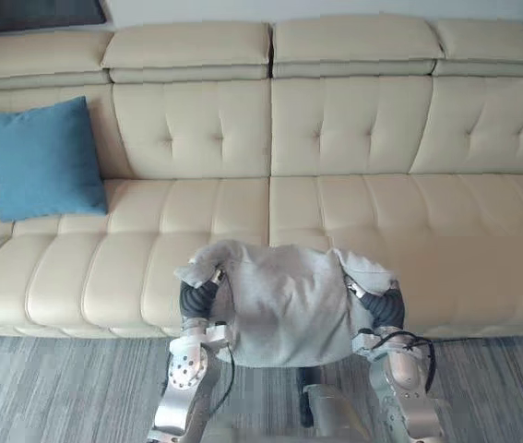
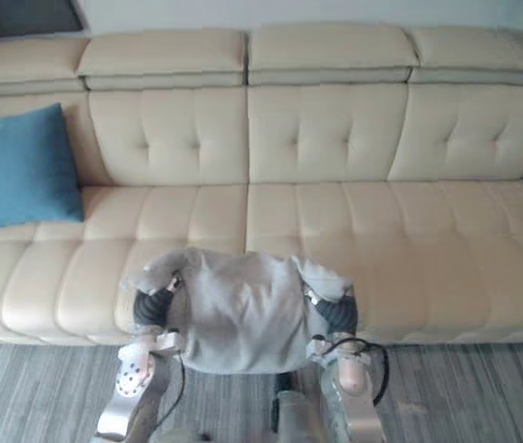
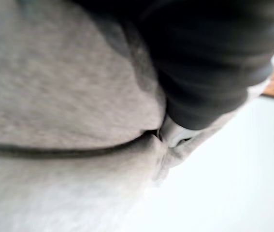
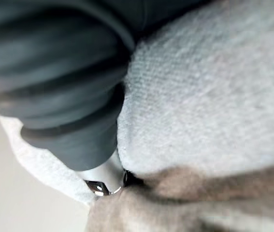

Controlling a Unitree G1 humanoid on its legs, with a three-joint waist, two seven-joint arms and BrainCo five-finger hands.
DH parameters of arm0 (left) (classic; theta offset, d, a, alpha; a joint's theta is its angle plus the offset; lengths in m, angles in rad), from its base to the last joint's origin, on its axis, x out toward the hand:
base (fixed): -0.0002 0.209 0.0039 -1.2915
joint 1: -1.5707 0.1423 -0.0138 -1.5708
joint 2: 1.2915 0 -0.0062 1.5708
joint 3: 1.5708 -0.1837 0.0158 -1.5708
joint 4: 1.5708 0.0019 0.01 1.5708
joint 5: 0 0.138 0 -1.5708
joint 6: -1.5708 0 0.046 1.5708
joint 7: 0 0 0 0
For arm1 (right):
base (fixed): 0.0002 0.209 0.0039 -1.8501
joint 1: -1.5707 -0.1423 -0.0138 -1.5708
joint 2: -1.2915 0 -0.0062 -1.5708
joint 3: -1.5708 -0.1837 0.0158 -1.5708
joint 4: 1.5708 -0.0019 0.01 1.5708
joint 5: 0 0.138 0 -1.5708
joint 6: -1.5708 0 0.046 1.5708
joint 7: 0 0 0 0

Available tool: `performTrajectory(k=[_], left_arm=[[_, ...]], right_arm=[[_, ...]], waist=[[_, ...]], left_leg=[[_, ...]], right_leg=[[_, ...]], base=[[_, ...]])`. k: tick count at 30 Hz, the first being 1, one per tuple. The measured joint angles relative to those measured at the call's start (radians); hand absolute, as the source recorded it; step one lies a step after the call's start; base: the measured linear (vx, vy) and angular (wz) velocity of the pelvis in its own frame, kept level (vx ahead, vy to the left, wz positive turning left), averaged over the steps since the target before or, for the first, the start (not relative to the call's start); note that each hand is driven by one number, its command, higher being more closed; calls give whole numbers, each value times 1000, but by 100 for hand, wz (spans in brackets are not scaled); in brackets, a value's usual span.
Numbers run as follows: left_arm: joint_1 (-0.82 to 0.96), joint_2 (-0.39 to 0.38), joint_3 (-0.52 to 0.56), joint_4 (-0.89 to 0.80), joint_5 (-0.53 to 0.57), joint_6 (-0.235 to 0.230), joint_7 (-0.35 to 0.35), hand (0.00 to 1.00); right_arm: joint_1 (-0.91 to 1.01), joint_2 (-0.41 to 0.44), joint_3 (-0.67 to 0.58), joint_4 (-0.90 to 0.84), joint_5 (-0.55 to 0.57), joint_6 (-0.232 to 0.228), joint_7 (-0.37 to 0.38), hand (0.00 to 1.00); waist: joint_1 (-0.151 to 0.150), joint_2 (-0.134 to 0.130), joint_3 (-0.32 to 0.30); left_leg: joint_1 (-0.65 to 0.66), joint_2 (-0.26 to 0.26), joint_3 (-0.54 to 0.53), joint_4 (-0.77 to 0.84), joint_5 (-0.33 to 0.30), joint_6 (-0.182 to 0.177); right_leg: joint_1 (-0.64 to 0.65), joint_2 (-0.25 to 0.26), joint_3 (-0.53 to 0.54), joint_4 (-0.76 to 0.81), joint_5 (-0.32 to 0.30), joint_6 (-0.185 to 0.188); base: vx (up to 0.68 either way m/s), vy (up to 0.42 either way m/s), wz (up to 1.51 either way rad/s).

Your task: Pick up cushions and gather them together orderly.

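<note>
Grey cushion (image 1: 284, 305): lower centre of frame, held up in front of the sofa's front edge, between both hands. The cover is a soft, knit-looking fabric and hangs slack. The corners flop and the upper edge folds over at both sides.

Handling, judged: light, limp, not slippery, nothing fragile. It sags between the two holds, so taking it by the two side edges, as now, looks sensible. A one-corner hold would likely let it droop and twist.

Left hand (image 1: 196, 297): pressed into the cushion's left side, dark cover showing, the rest sunk in fabric. It is closed.

Right hand (image 1: 386, 306): the same on the right side, with fabric draped over it. It is nearly closed.

Blue cushion (image 1: 41, 159): upper left of frame, upright, leaning on the backrest at the sofa's left end, well apart from the grey one.

Cream tufted sofa (image 1: 353, 129) spans the frame. Grey wood-grain floor (image 1: 49, 388) runs along the bottom.

Judgement: the grey cushion wants setting upright beside the blue one.
</note>
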Motion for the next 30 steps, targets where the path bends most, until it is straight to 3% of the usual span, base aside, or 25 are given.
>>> performTrajectory(k=[1,2,3,4,5,6,9,10,12,13,16,18,21,25,30], left_arm=[[-3,-10,-8,-1,1,-1,-4,100],[-2,-26,-9,0,-2,-1,-16,100],[0,-33,-9,-1,-2,-1,-20,100],[1,-34,-11,0,-2,-3,-22,100],[1,-33,-14,-1,-2,-5,-26,100],[1,-35,-22,-1,-2,-5,-34,100],[0,-44,-28,-1,-2,-5,-36,100],[0,-47,-28,-6,-2,-5,-36,100],[0,-51,-28,-10,-1,-5,-36,100],[0,-52,-32,-10,0,-5,-36,100],[-2,-25,-34,-22,6,-4,-37,100],[-3,-6,-35,-28,6,-5,-37,100],[-47,0,-42,-25,6,-5,-35,100],[-265,41,-42,45,10,-5,3,100],[-573,65,33,113,68,-9,132,100]], right_arm=[[26,-2,-10,-45,0,0,0,100],[59,-6,-15,-101,0,0,-1,100],[83,-7,-15,-146,0,-3,-1,100],[90,-7,-15,-169,0,-8,-2,100],[91,-6,-15,-189,0,-9,-5,100],[91,-5,-15,-198,0,-18,-11,100],[91,-4,-16,-199,0,-22,-22,100],[91,-3,-16,-199,0,-21,-25,100],[97,1,-22,-197,-3,-18,-25,100],[107,4,-31,-194,-7,-15,-25,100],[120,53,-39,-184,-11,2,-24,100],[111,74,-42,-184,-11,4,-22,100],[37,76,-68,-149,-11,-1,-25,100],[-232,41,-93,15,-11,-6,-70,100],[-563,1,-83,105,-12,-8,-161,100]], waist=[[-9,3,-2],[-14,4,-2],[2,-5,-7],[14,-6,-9],[15,-7,-7],[14,-6,-11],[18,-6,-16],[20,-4,-22],[30,10,-31],[37,33,-47],[39,-16,-76],[42,-40,-91],[36,-51,-104],[26,-45,-97],[31,-29,-42]], left_leg=[[-47,14,-3,110,27,-6],[-115,34,5,273,106,-7],[-159,69,48,390,205,-9],[-178,95,89,451,233,1],[-208,123,137,505,221,13],[-232,146,198,513,175,65],[-231,136,264,332,114,91],[-227,113,260,199,111,92],[-193,69,225,-23,159,81],[-162,56,204,-114,226,76],[-83,17,238,-278,216,64],[-55,-8,271,-326,224,71],[-41,-37,298,-384,242,83],[-87,-47,339,-444,288,95],[-245,-36,359,-415,322,110]], right_leg=[[33,-2,-31,-7,-19,-7],[79,-4,-64,-14,-36,-19],[123,-6,-71,-28,-49,-34],[152,-5,-71,-46,-55,-38],[190,-4,-77,-71,-67,-45],[237,-9,-87,-105,-78,-54],[283,-28,-92,-136,-88,-48],[285,-36,-91,-137,-87,-30],[281,-38,-79,-129,-86,-16],[284,-25,-61,-130,-97,9],[277,-49,-19,-154,-89,37],[275,-65,12,-175,-82,57],[252,-83,48,-188,-72,80],[169,-79,92,-219,-20,89],[5,-67,117,-207,34,88]], base=[[339,-168,86],[311,-151,65],[348,-148,35],[262,-99,6],[256,-63,17],[219,-20,23],[192,55,10],[176,121,2],[182,158,-20],[178,194,-26],[146,173,-21],[79,114,-38],[22,92,-28],[-47,58,-30],[-110,18,-14]])
